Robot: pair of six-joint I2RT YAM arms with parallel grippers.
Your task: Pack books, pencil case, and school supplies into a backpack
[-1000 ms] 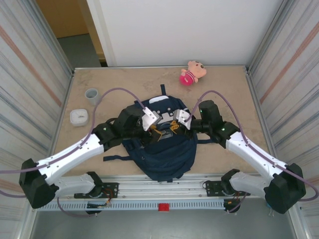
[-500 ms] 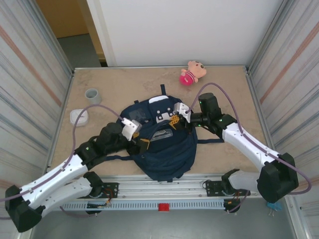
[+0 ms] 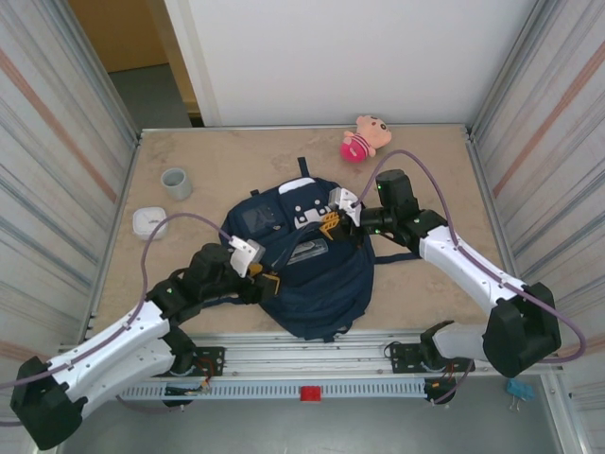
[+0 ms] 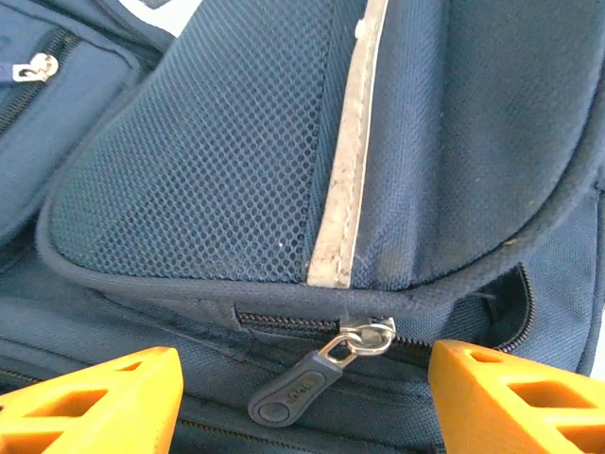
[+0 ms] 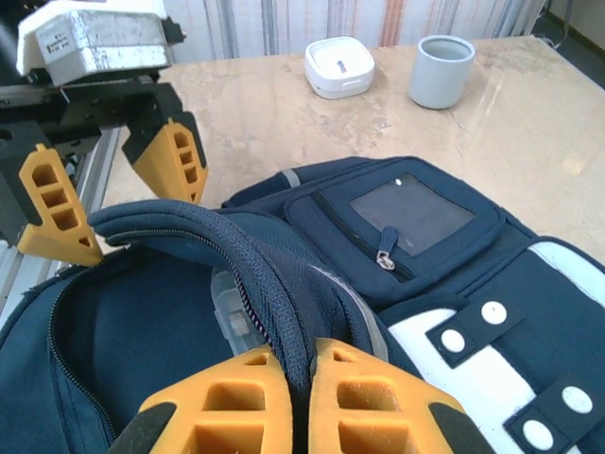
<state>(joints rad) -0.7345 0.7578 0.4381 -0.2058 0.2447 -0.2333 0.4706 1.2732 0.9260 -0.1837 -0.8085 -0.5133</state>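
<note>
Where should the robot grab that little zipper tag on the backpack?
I'd pinch the dark oval tab of the zipper tag, not the metal slider. The tab is thin and lies flat on the backpack, so come straight at it with the open left gripper, one finger on each long edge.

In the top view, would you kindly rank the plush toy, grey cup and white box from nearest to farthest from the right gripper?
1. Plush toy, far side, just beyond the right gripper.
2. Grey cup, across the backpack, on the left.
3. White box, farther out by the left edge.
</note>
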